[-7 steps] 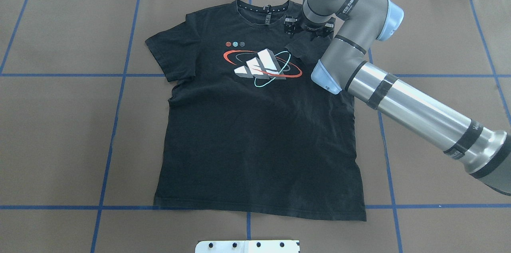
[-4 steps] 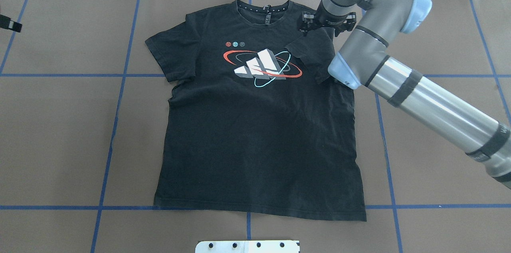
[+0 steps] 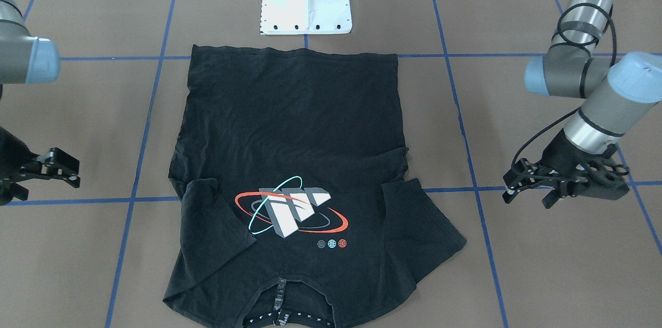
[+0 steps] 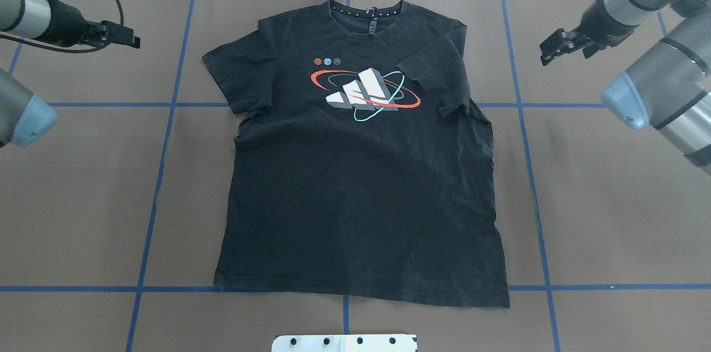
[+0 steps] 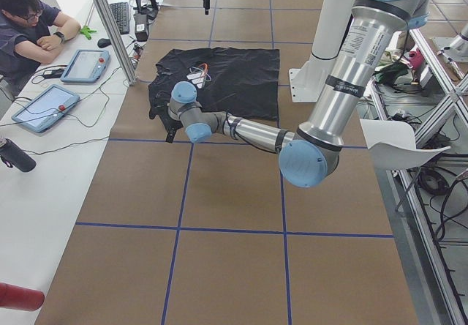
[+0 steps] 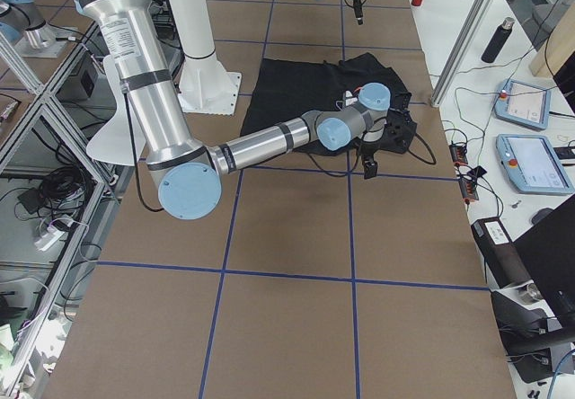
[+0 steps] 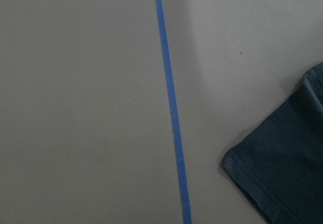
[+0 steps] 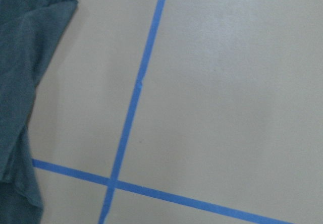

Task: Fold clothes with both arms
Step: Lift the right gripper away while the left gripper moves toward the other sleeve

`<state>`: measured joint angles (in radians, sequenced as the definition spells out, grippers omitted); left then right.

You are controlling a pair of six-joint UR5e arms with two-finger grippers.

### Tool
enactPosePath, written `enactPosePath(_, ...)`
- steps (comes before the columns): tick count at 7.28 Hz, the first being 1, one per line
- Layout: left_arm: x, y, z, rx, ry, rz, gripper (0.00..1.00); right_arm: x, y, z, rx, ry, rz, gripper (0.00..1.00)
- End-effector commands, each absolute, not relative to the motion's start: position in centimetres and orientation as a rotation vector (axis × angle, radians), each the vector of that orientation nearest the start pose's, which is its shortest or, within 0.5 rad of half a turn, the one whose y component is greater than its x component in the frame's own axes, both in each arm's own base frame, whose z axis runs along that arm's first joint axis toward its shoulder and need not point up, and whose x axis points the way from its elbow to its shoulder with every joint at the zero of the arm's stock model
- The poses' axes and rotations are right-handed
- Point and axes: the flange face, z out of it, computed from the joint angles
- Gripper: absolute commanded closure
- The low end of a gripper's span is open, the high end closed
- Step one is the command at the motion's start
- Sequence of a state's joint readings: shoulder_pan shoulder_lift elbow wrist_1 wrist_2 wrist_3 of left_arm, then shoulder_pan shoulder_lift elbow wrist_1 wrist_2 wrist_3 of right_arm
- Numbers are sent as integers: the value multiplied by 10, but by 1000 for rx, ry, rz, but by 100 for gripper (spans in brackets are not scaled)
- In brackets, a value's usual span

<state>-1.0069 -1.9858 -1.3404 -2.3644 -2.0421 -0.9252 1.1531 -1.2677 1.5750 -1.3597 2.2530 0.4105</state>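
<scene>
Well clear of the black T-shirt [image 4: 355, 185] — left hand [image 3: 527, 196] and right hand [image 4: 565, 51], jaws apart.

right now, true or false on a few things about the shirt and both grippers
1. The T-shirt lies flat with its graphic facing up. True.
2. The right gripper is clamped on a sleeve. False: it is open and holds nothing, off to the side over bare table.
3. The sleeve on the robot's right is folded in over the shirt's chest. True.
4. The left gripper hangs over the collar. False: it is out beyond the spread left sleeve, clear of the shirt, and open.
</scene>
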Motion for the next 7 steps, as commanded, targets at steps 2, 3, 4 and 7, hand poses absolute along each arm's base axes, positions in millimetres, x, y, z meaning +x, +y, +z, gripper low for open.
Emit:
enactPosePath(2, 377, -653, 428, 453, 931, -133, 1, -157, -587, 504, 191, -813, -216, 0)
enactPosePath(3, 389, -654, 437, 463, 914, -142, 5, -158, -587, 504, 191, -813, -218, 0)
enactPosePath(4, 396, -654, 439, 457, 909, -134, 22, -158, -587, 505, 188, -813, -217, 0)
enactPosePath(7, 411, -669, 437, 446, 893, -130, 29, -158, -587, 508, 184, -810, -213, 0)
